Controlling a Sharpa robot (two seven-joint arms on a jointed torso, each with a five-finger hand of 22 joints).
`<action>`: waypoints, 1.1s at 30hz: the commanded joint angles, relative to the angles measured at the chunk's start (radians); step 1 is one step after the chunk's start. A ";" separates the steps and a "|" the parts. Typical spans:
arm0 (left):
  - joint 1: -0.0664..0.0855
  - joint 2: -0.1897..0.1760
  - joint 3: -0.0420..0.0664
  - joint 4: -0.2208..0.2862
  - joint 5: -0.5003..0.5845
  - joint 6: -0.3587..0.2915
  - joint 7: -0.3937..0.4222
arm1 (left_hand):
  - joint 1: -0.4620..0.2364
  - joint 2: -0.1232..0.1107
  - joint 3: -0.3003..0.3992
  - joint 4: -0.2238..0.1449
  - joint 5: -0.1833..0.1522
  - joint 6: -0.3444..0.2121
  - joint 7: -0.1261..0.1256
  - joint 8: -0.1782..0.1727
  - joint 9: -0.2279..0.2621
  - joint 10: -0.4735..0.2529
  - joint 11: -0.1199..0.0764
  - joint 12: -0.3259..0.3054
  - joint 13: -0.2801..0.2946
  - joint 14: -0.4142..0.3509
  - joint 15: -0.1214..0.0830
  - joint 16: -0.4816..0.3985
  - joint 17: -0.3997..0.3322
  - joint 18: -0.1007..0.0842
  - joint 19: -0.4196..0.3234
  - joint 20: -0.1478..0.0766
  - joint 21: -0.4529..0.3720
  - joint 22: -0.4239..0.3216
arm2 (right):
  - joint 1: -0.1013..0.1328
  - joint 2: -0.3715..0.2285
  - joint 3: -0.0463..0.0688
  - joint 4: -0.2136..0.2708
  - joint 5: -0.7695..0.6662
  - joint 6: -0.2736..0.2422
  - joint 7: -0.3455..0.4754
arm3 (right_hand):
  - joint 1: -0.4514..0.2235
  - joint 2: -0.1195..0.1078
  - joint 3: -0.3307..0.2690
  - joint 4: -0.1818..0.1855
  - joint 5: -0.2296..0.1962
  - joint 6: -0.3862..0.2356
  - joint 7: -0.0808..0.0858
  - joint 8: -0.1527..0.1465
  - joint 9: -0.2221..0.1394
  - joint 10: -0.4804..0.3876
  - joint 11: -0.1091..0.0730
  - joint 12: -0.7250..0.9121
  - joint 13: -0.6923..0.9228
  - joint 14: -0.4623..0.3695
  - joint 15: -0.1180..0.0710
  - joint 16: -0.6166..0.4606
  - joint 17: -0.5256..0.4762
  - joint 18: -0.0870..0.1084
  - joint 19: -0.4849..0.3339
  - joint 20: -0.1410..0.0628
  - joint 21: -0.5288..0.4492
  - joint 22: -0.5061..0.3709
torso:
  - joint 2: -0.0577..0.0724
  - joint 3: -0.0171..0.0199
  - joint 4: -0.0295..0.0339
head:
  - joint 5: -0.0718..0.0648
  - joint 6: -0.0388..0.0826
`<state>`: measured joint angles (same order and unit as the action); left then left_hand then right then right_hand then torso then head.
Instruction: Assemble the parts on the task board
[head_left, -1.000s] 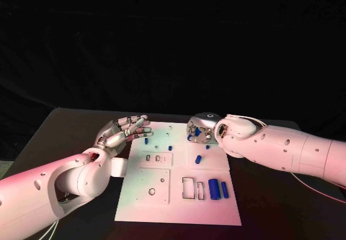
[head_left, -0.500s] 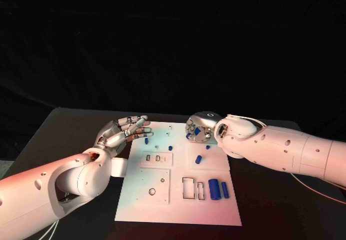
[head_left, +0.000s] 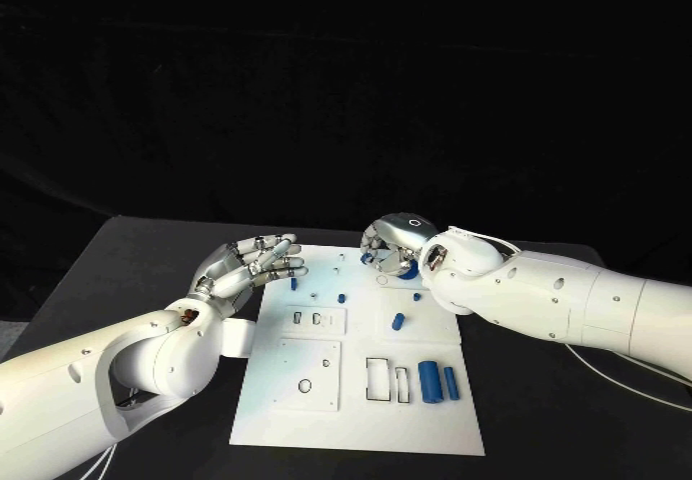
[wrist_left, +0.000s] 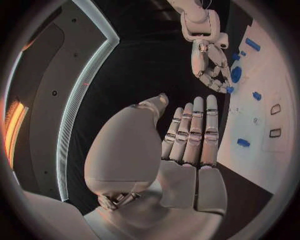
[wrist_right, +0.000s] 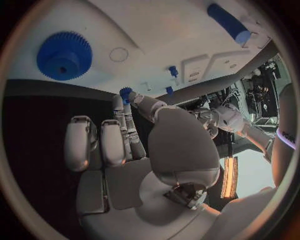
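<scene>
The white task board (head_left: 361, 420) lies in the middle of the black table. My right hand (head_left: 392, 245) hovers over the board's far edge and pinches a small blue part (wrist_right: 127, 92) between thumb and fingertip. A blue gear (wrist_right: 64, 55) lies on the board just beside that hand, and the left wrist view shows the gear (wrist_left: 236, 74) too. My left hand (head_left: 253, 265) floats at the board's far-left corner, fingers straight and apart, holding nothing. Two blue cylinders (head_left: 428, 380) lie side by side at the board's right. Small blue pegs (head_left: 398, 320) stand further in.
Two raised white plates (head_left: 315, 318) with slots and holes sit on the board's left half. Empty rectangular slots (head_left: 378, 378) lie beside the cylinders. Black table surface (head_left: 130, 270) surrounds the board on all sides.
My right hand has risen and drifted a little left toward the board's far edge. The left hand has hardly moved.
</scene>
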<state>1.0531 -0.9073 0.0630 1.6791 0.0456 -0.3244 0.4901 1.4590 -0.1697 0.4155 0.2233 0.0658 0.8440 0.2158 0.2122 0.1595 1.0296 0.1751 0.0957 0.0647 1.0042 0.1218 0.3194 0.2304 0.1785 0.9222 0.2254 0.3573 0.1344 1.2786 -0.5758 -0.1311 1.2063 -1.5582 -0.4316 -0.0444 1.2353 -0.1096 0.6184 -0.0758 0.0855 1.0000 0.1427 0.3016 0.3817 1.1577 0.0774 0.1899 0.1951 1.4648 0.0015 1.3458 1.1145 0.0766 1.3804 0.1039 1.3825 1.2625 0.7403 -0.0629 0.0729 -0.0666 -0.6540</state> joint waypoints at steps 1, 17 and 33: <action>0.001 0.001 0.001 0.007 0.002 0.023 0.005 | -0.003 0.000 0.006 -0.001 -0.003 0.002 0.025 -0.004 -0.001 0.003 0.006 -0.004 0.000 -0.003 0.007 -0.004 0.002 0.003 0.001 0.003 0.002 -0.001 | 0.001 0.015 0.001 -0.013 0.001 -0.036 0.006 | 0.004 -0.010 0.004 0.000 0.006 0.002 0.000 0.007 0.000 0.000 -0.001 -0.003 0.000 0.025 -0.003 0.005 0.001 -0.009 0.004 0.001 0.006 0.001 | 0.005 -0.0026 0.0003 | -0.001 0.002; 0.001 0.004 0.002 0.017 0.002 0.024 0.003 | -0.002 0.000 0.007 -0.002 -0.003 0.003 0.025 -0.004 -0.001 0.004 0.006 -0.004 0.000 -0.003 0.007 -0.005 0.002 0.003 0.000 0.003 0.002 -0.001 | 0.001 0.078 0.002 -0.079 0.001 -0.056 0.006 | -0.003 -0.013 0.004 0.004 0.002 0.001 0.001 0.008 0.003 0.002 0.000 -0.002 0.000 0.025 -0.002 0.005 -0.001 -0.009 0.002 0.002 0.005 0.000 | 0.020 -0.0145 0.0187 | -0.012 0.009; 0.002 0.005 0.003 0.017 0.002 0.024 0.000 | -0.002 0.000 0.008 -0.003 -0.003 0.003 0.025 -0.004 -0.001 0.004 0.006 -0.005 0.000 -0.003 0.007 -0.006 0.003 0.003 0.000 0.003 0.002 -0.002 | 0.001 0.099 0.004 -0.099 0.000 -0.044 0.005 | -0.013 -0.019 0.003 0.010 0.011 -0.002 0.001 0.007 0.007 0.004 0.000 -0.003 0.001 0.025 -0.002 0.009 0.001 -0.009 0.002 0.002 0.006 0.002 | 0.030 -0.0174 0.0228 | -0.010 0.015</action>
<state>1.0533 -0.9042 0.0651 1.6930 0.0458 -0.3199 0.4870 1.4591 -0.1697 0.4183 0.2205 0.0658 0.8439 0.2158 0.2123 0.1597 1.0296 0.1751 0.0957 0.0648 1.0042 0.1218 0.3194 0.2314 0.1784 0.9222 0.2255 0.3573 0.1336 1.2797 -0.4802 -0.1275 1.1104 -1.5525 -0.4861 -0.0417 1.2224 -0.1227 0.6225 -0.0717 0.0927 0.9955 0.1436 0.3049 0.3907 1.1577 0.0774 0.1899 0.1951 1.4648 0.0015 1.3507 1.1146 0.0768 1.3803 0.1039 1.3880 1.2651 0.7685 -0.0804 0.0956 -0.0769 -0.6393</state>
